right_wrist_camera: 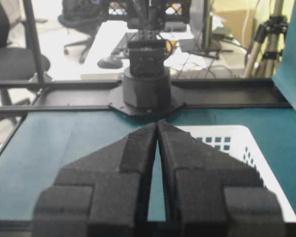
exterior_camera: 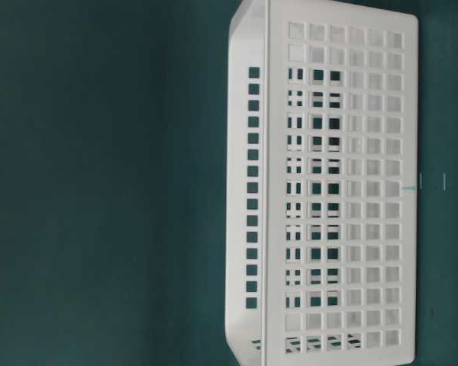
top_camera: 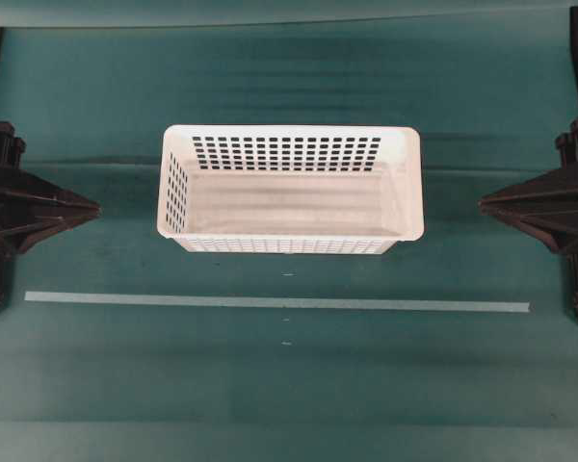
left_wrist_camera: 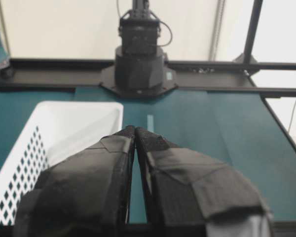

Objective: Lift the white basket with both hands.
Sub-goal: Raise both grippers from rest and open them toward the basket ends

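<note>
The white basket point(top_camera: 289, 190) sits empty on the teal table, midway between the arms, its walls pierced by small rectangular holes. It also shows in the table-level view point(exterior_camera: 328, 187), in the left wrist view point(left_wrist_camera: 54, 136) and in the right wrist view point(right_wrist_camera: 237, 148). My left gripper point(top_camera: 96, 206) hovers at the left edge, tips touching, shut on nothing, a gap away from the basket's left wall. My right gripper point(top_camera: 482, 203) mirrors it at the right edge, shut and empty, apart from the basket's right wall. In the wrist views the left gripper point(left_wrist_camera: 134, 129) and right gripper point(right_wrist_camera: 157, 123) point across the table.
A pale tape strip point(top_camera: 270, 302) runs across the table in front of the basket. The opposite arm's base point(left_wrist_camera: 138, 64) stands at the far table edge, and a black frame rail point(left_wrist_camera: 227, 89) runs along that edge.
</note>
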`<action>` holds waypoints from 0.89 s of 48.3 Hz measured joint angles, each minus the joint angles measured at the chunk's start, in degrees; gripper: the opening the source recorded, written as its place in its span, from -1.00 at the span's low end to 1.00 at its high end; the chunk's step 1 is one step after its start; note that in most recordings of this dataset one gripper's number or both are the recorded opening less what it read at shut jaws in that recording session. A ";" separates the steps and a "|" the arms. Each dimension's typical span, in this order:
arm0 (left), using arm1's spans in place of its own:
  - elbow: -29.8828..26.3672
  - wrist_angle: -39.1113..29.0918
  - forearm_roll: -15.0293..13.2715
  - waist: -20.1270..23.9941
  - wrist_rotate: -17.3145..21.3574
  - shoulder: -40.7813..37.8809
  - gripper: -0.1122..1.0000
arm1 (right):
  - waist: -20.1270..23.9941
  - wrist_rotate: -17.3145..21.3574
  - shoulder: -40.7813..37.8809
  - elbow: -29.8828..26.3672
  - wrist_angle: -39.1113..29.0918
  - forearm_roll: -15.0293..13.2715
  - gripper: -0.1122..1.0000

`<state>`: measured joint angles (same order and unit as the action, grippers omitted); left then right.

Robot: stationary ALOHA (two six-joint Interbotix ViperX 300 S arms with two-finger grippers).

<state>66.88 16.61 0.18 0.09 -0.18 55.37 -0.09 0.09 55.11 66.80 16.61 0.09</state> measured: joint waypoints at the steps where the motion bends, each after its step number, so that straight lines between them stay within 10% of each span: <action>1: 0.09 0.00 0.00 0.00 0.09 0.00 -0.54 | 0.00 0.09 0.09 -0.09 0.00 0.00 -0.54; 20: -8.88 -14.41 0.35 3.87 -20.04 -0.62 -0.88 | -6.59 14.06 -2.37 -10.11 -19.25 21.53 -0.84; 43: -24.70 -35.95 0.62 8.53 -52.65 -13.45 -0.88 | -18.28 36.39 -16.17 -22.76 -48.69 22.32 -0.84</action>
<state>42.19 -19.34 0.79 8.61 -52.82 41.92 -18.37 36.47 38.94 44.03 -32.08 22.41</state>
